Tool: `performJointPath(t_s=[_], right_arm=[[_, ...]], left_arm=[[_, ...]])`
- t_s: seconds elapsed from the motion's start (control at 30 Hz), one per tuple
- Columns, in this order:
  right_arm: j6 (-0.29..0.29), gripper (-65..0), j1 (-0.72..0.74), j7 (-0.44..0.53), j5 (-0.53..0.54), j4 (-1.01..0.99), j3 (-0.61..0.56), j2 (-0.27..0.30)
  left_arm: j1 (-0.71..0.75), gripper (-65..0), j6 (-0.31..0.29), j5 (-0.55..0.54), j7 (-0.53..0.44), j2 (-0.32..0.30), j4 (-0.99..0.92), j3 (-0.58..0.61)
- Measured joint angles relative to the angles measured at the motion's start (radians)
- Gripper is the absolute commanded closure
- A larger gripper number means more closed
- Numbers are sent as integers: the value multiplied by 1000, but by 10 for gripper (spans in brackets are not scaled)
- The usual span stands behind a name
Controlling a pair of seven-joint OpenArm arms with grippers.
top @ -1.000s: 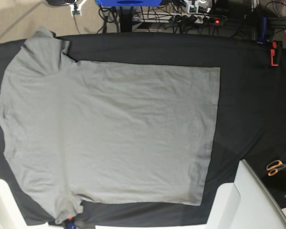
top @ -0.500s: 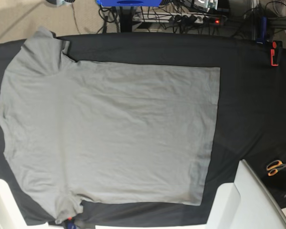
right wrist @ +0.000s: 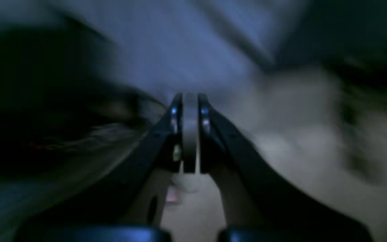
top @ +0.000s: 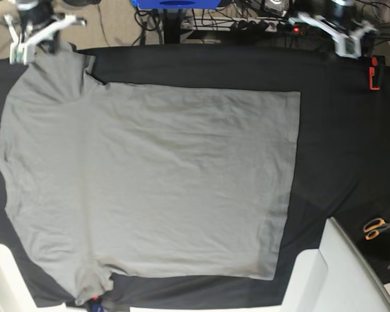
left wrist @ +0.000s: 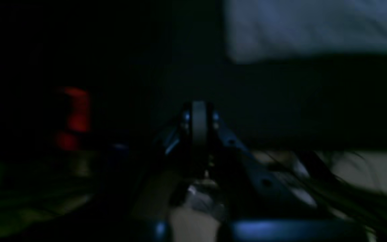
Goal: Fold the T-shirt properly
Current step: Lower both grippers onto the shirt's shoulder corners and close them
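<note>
The grey T-shirt (top: pixel 149 175) lies flat on the black table cloth (top: pixel 338 143), collar end to the left and hem to the right. My right gripper (top: pixel 17 53) hangs over the far left corner, just beside the upper sleeve, shut and holding nothing. My left gripper (top: pixel 348 44) is over the far right edge of the table, well away from the hem, also shut and empty. In the left wrist view the left gripper (left wrist: pixel 198 109) has its fingers pressed together, with a corner of the T-shirt (left wrist: pixel 314 27) beyond it. The blurred right wrist view shows the right gripper (right wrist: pixel 190 99) shut in front of the T-shirt (right wrist: pixel 180 43).
A red clamp (top: pixel 374 73) grips the far right table edge. Orange-handled scissors (top: pixel 377 227) lie at the right. A white block (top: pixel 341 273) stands at the near right corner. Cables and a power strip (top: pixel 260 26) run behind the table.
Both arms have come into the base view at the far corners, the right at top left, the left at top right. The T-shirt has not moved.
</note>
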Motion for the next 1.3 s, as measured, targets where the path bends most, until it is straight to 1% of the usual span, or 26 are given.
performJointPath(t_s=[0.03, 0.07, 0.1, 0.13, 0.17, 0.2, 0.23, 0.27, 0.33, 0.37, 0.4, 0.43, 0.47, 0.5, 0.57, 0.6, 0.63, 0.7, 0.77, 0.8, 0.83, 0.93, 1.0, 1.07, 1.2, 1.3], right_arm=[[61, -78, 29, -34, 64, -2, 36, -4], [111, -120, 68, -69, 105, -1, 76, -5], [161, -165, 110, -126, 139, -2, 129, -3], [203, -206, 146, -170, 163, -3, 174, -1], [256, -257, 185, -228, 185, -5, 217, 2], [304, -299, 207, -263, 208, -5, 249, 4], [363, -344, 230, -324, 243, -7, 289, 0], [423, -390, 251, -363, 275, -16, 326, -4], [433, -458, 301, -430, 348, -51, 402, -19], [430, -480, 332, -450, 378, -82, 451, -19], [420, -483, 360, -471, 396, -110, 499, -15], [425, -479, 390, -501, 409, -148, 541, -7], [415, -473, 418, -522, 406, -193, 570, 7], [420, -470, 443, -557, 401, -241, 605, 15], [420, -468, 481, -594, 383, -337, 639, 27], [416, -468, 496, -619, 367, -384, 640, 40], [427, -468, 510, -637, 368, -432, 640, 55], [418, -468, 526, -610, 377, -511, 640, 85], [422, -468, 529, -598, 383, -566, 644, 113], [420, -468, 529, -599, 381, -583, 646, 114], [418, -468, 526, -600, 378, -595, 646, 108], [419, -468, 523, -602, 370, -610, 641, 80], [419, -468, 523, -579, 371, -610, 613, 91], [419, -467, 525, -576, 374, -610, 571, 100], [430, -467, 526, -560, 396, -642, 527, 89], [435, -465, 527, -557, 414, -667, 519, 100]], left_arm=[[-14, 0, 3, -19, 4, 0, 13, -10], [-30, 0, 2, -58, -1, -2, 19, -16], [-46, 0, -2, -95, -2, -5, 21, -16], [-55, 0, -4, -134, 1, -19, 21, -12], [-58, 0, -32, -174, 39, -48, 21, -10], [-58, 0, -44, -207, 78, -74, 21, -9], [-60, -15, -54, -257, 140, -102, 22, -11], [-69, -84, -68, -286, 214, -126, 19, -13], [-97, -171, -97, -344, 283, -150, 12, -20], [-109, -193, -111, -350, 285, -152, 14, -26], [-116, -191, -124, -374, 284, -149, 18, -38], [-119, -189, -133, -378, 283, -143, 20, -51], [-119, -189, -132, -379, 282, -140, 21, -62], [-116, -189, -132, -379, 290, -136, 21, -74], [-112, -189, -128, -377, 302, -134, 19, -88], [-113, -189, -123, -375, 301, -137, 19, -91], [-115, -189, -122, -376, 300, -140, 19, -92], [-117, -189, -126, -377, 301, -142, 19, -92], [-116, -189, -193, -376, 301, -135, 19, -92], [-114, -189, -221, -375, 302, -132, 19, -94], [-114, -189, -232, -373, 305, -130, 19, -97], [-121, -189, -228, -367, 300, -101, 19, -121], [-122, -189, -235, -366, 309, -80, 19, -137], [-135, -189, -237, -370, 353, -64, 16, -167], [-187, -189, -236, -369, 463, -34, 5, -239], [-197, -189, -237, -370, 489, -22, 5, -280]])
